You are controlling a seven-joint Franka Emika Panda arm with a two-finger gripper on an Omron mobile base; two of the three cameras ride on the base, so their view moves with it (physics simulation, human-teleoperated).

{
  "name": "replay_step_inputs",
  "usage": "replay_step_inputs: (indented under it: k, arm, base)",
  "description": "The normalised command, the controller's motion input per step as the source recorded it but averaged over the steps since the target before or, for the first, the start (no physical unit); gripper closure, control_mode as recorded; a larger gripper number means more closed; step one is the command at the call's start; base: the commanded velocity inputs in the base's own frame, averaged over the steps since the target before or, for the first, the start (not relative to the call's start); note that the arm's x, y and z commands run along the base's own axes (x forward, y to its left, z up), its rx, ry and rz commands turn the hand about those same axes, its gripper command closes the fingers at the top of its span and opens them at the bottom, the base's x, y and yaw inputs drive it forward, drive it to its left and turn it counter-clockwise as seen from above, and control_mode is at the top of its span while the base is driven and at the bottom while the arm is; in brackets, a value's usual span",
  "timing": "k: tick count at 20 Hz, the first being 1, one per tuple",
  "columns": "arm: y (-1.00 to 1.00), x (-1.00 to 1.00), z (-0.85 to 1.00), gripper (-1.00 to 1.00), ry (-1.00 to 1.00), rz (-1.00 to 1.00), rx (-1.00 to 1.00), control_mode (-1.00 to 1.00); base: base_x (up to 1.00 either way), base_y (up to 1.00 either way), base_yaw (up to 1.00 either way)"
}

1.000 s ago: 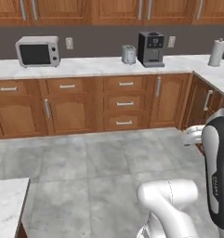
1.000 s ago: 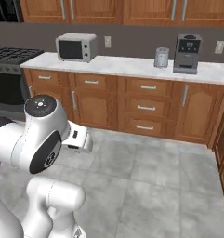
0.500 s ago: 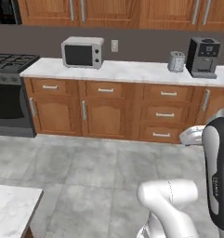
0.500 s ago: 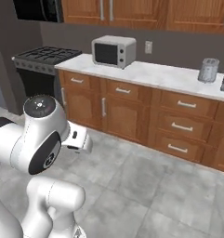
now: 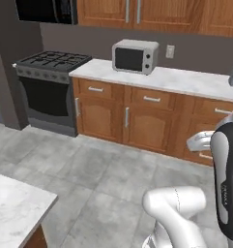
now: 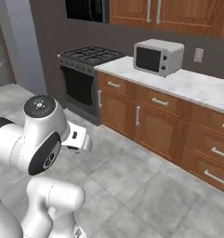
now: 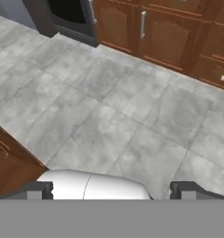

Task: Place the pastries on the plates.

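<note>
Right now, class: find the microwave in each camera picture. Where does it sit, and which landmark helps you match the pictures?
Left base view: microwave upper centre, on the counter.
Right base view: microwave upper right of centre, on the counter.
Hand view: not in it; floor and cabinet doors.
Shared landmark: the black stove, left of the microwave in both base views.

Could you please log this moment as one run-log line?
phase: base turning | gripper: open, empty | ahead: stove, microwave, counter

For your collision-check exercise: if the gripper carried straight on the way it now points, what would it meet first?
Most likely the grey tiled floor: the open gripper points down at bare tiles, short of the wooden cabinets. Depth is uncertain.
</note>
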Motion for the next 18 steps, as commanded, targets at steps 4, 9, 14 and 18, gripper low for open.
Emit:
replay_step_inputs:
  k: [4, 9, 14, 18]
  arm:
    - [0.0, 0.0, 0.0, -1.0, 0.0, 0.0, 0.0, 1.0]
    - [0.0, 0.0, 0.0, -1.0, 0.0, 0.0, 0.0, 1.0]
    - [0.0, 0.0, 0.0, -1.0, 0.0, 0.0, 0.0, 1.0]
    - [0.0, 0.0, 0.0, -1.0, 0.0, 0.0, 0.0, 1.0]
  base:
    - [0.64, 0.0, 0.48]
    - [0.65, 0.0, 0.46]
    - [0.69, 0.0, 0.46]
    - [0.77, 0.0, 0.46]
